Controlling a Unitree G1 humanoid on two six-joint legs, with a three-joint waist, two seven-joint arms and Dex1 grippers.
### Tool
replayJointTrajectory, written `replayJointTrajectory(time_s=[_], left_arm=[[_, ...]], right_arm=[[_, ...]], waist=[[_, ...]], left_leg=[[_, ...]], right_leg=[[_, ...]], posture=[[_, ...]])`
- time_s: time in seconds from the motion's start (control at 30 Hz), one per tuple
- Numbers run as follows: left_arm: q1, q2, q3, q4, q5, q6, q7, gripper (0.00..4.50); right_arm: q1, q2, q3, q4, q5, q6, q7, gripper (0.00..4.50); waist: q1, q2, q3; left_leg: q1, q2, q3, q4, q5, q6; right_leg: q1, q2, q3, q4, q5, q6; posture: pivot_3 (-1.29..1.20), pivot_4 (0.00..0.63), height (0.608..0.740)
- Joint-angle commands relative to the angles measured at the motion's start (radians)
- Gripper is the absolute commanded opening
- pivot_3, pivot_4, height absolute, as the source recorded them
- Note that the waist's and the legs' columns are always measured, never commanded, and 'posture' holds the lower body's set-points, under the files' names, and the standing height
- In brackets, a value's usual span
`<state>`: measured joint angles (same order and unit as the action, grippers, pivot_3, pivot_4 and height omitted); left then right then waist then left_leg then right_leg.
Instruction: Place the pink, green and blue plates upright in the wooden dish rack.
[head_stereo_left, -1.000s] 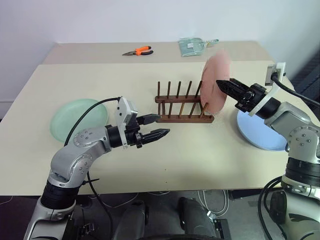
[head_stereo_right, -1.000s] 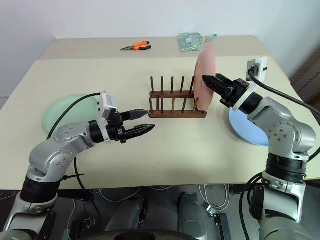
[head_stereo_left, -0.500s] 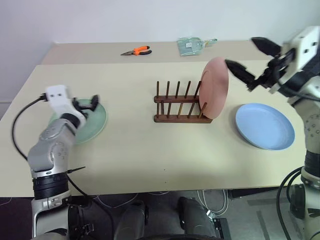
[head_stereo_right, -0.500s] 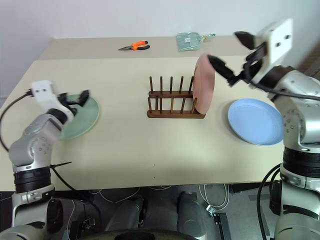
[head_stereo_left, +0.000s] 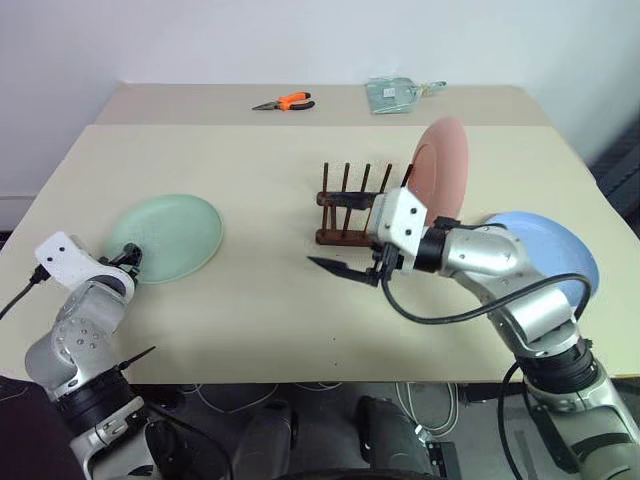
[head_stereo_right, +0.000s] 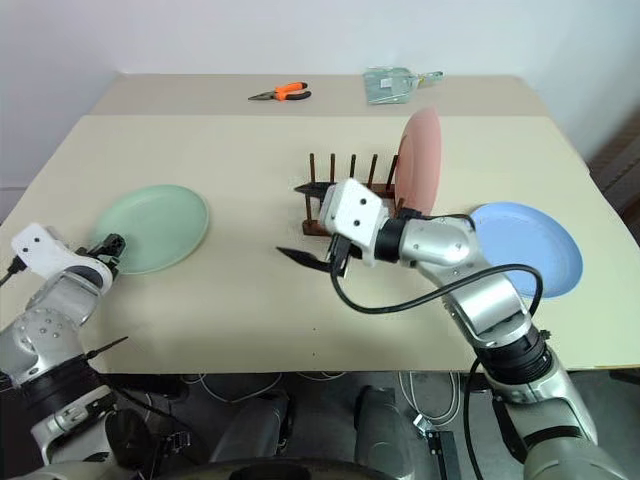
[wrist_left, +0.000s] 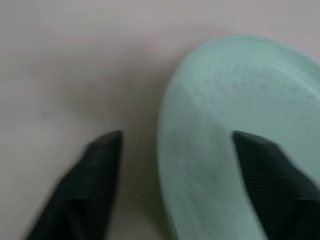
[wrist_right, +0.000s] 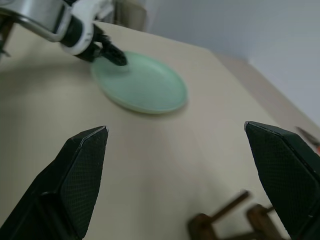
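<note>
— Salmon pink plate (head_stereo_left: 440, 172): where does it stand?
— Upright in the wooden dish rack (head_stereo_left: 352, 208), in the end slot at the rack's 3 o'clock side, leaning a little on the pegs. It is matte and round, its face turned toward the blue plate (head_stereo_left: 560, 252).
— And the other two?
— The blue plate lies flat at 3 o'clock of the rack, partly hidden behind the right arm. The pale green plate (head_stereo_left: 172, 236) lies flat at 9 o'clock, well apart from the rack, close to the table's near-left edge.
— The claws?
— The left gripper (wrist_left: 170, 165) straddles the green plate's near rim, one finger over the plate and one outside on the table (head_stereo_left: 270, 310), not closed on it. The right gripper (head_stereo_right: 305, 222) hangs spread wide and empty just before the rack.
— Free room?
— Bare tabletop between green plate and rack; the rack's other slots stand unfilled. Orange-handled pliers (head_stereo_left: 283, 102) and a clear packet (head_stereo_left: 395, 94) lie at 12 o'clock.
</note>
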<state>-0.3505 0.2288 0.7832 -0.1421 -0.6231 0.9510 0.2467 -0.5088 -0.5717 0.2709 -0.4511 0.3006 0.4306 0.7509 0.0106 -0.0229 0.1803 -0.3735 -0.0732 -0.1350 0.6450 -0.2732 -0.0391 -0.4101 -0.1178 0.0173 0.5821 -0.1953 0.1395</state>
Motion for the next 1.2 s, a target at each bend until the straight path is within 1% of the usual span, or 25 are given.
replayJointTrajectory(time_s=[0.03,0.1,0.13,0.23,0.33,0.43,0.57,0.6,0.63,0.73,0.77,0.87,0.9,1.0,1.03,1.07,1.1,1.2], left_arm=[[-0.013,-0.018,0.016,-0.040,-0.061,0.011,0.011,1.55],[-0.024,-0.016,-0.004,-0.044,-0.072,0.002,0.001,0.51],[-0.029,-0.003,-0.042,-0.059,-0.066,-0.026,-0.038,0.06],[-0.077,0.013,-0.148,-0.129,-0.071,-0.117,-0.154,0.06],[-0.174,0.028,-0.283,-0.201,-0.076,-0.135,-0.224,0.06],[-0.237,0.020,-0.342,-0.220,-0.084,-0.127,-0.230,0.06],[-0.341,-0.017,-0.450,-0.246,-0.109,-0.084,-0.211,0.06],[-0.349,-0.027,-0.461,-0.255,-0.119,-0.076,-0.208,0.00],[-0.351,-0.032,-0.467,-0.264,-0.127,-0.069,-0.207,0.00],[-0.347,-0.035,-0.473,-0.285,-0.155,-0.050,-0.203,0.00],[-0.341,-0.034,-0.473,-0.293,-0.166,-0.043,-0.205,0.00],[-0.323,-0.019,-0.474,-0.305,-0.168,-0.035,-0.214,0.00],[-0.316,-0.018,-0.463,-0.305,-0.169,-0.045,-0.216,0.00],[-0.341,-0.043,-0.379,-0.276,-0.186,-0.115,-0.171,1.12],[-0.351,-0.040,-0.362,-0.267,-0.175,-0.142,-0.159,1.54],[-0.356,-0.033,-0.350,-0.258,-0.162,-0.166,-0.153,2.08],[-0.351,-0.016,-0.340,-0.248,-0.146,-0.191,-0.156,2.52],[-0.303,0.050,-0.360,-0.236,-0.091,-0.247,-0.217,2.52]], right_arm=[[0.002,0.006,-0.002,-0.037,-0.032,-0.025,-0.004,4.50],[0.003,0.001,-0.003,-0.031,-0.041,-0.019,0.005,4.50],[-0.003,-0.001,-0.008,-0.026,-0.039,-0.007,0.009,4.50],[-0.032,0.001,-0.019,-0.021,-0.041,0.015,0.015,4.50],[-0.090,-0.014,0.051,0.009,-0.205,-0.107,-0.001,4.50],[-0.122,-0.006,0.100,0.050,-0.313,-0.194,-0.012,4.50],[-0.210,0.040,0.184,0.235,-0.572,-0.346,-0.155,4.50],[-0.223,0.047,0.189,0.271,-0.612,-0.365,-0.181,3.93],[-0.232,0.050,0.191,0.300,-0.643,-0.384,-0.199,3.60],[-0.235,0.045,0.187,0.350,-0.702,-0.431,-0.214,2.14],[-0.232,0.042,0.186,0.358,-0.717,-0.442,-0.215,1.56],[-0.222,0.047,0.169,0.363,-0.740,-0.463,-0.216,0.09],[-0.219,0.051,0.160,0.360,-0.744,-0.467,-0.222,0.03],[-0.199,0.085,0.104,0.325,-0.691,-0.458,-0.241,0.00],[-0.190,0.102,0.080,0.309,-0.656,-0.447,-0.241,0.00],[-0.181,0.119,0.053,0.291,-0.619,-0.434,-0.238,0.00],[-0.164,0.142,0.017,0.259,-0.559,-0.403,-0.229,0.00],[-0.124,0.201,-0.080,0.170,-0.392,-0.275,-0.192,0.00]], waist=[[0.002,0.000,0.000],[0.002,0.000,0.000],[0.002,-0.001,0.000],[0.003,-0.001,0.000],[0.003,-0.002,0.001],[-0.002,-0.002,0.001],[-0.023,-0.002,0.001],[-0.023,-0.002,0.001],[-0.023,-0.002,0.001],[-0.025,-0.002,0.001],[-0.024,-0.002,0.001],[-0.024,-0.002,0.001],[-0.024,-0.002,0.001],[-0.021,-0.003,0.001],[-0.021,-0.003,0.001],[-0.020,-0.003,0.001],[-0.020,-0.003,0.001],[-0.024,-0.003,0.001]], left_leg=[[0.000,0.000,0.000,0.000,0.000,0.000],[0.000,0.000,0.000,0.000,0.000,0.000],[0.000,0.000,0.000,0.000,0.000,0.000],[0.000,0.000,0.000,0.000,0.000,0.000],[-0.001,0.000,0.000,0.000,0.000,-0.001],[0.000,0.000,0.001,-0.001,0.000,-0.001],[0.000,0.000,0.002,-0.002,0.001,-0.002],[0.000,0.000,0.002,-0.002,0.002,-0.003],[0.000,0.000,0.002,-0.002,0.002,-0.003],[0.000,0.000,0.002,-0.003,0.002,-0.003],[0.000,0.000,0.002,-0.003,0.002,-0.003],[0.000,0.000,0.002,-0.003,0.002,-0.003],[0.000,0.000,0.001,-0.003,0.002,-0.003],[0.000,0.000,0.001,-0.003,0.002,-0.003],[0.000,0.000,0.001,-0.003,0.002,-0.003],[0.000,0.000,0.001,-0.003,0.002,-0.003],[0.000,0.000,0.000,-0.003,0.002,-0.003],[0.000,0.000,0.000,-0.004,0.002,-0.003]], right_leg=[[0.000,0.000,0.000,0.000,0.000,0.000],[0.000,0.000,0.000,0.000,0.000,0.000],[0.000,0.000,0.000,0.000,0.000,0.000],[0.000,0.000,0.000,0.000,0.000,0.000],[0.000,0.000,-0.001,-0.001,0.000,-0.001],[0.000,0.000,-0.001,-0.001,0.000,0.000],[-0.001,0.001,0.000,-0.001,0.000,0.000],[-0.001,0.001,0.000,-0.001,0.000,0.000],[-0.002,0.001,0.000,-0.001,0.000,0.000],[-0.002,0.001,0.001,-0.001,0.000,0.000],[-0.002,0.001,0.001,-0.001,0.000,0.000],[-0.002,0.001,0.001,-0.001,0.000,-0.001],[-0.002,0.001,0.001,-0.001,0.000,-0.001],[-0.001,0.001,0.001,-0.001,0.000,-0.001],[-0.001,0.001,0.001,-0.001,0.000,-0.001],[-0.001,0.001,0.001,-0.001,0.000,-0.001],[-0.001,0.001,0.001,-0.001,0.000,-0.001],[-0.001,0.001,0.001,-0.001,0.000,-0.001]], posture=[[0.00,0.150,0.740],[0.00,0.150,0.740],[0.00,0.150,0.740],[0.00,0.150,0.740],[0.00,0.150,0.740],[0.00,0.150,0.740],[0.00,0.150,0.740],[0.00,0.150,0.740],[0.00,0.150,0.740],[0.00,0.150,0.740],[0.00,0.150,0.740],[0.00,0.150,0.740],[0.00,0.150,0.740],[0.00,0.150,0.740],[0.00,0.150,0.740],[0.00,0.150,0.740],[0.00,0.150,0.740],[0.00,0.150,0.740]])
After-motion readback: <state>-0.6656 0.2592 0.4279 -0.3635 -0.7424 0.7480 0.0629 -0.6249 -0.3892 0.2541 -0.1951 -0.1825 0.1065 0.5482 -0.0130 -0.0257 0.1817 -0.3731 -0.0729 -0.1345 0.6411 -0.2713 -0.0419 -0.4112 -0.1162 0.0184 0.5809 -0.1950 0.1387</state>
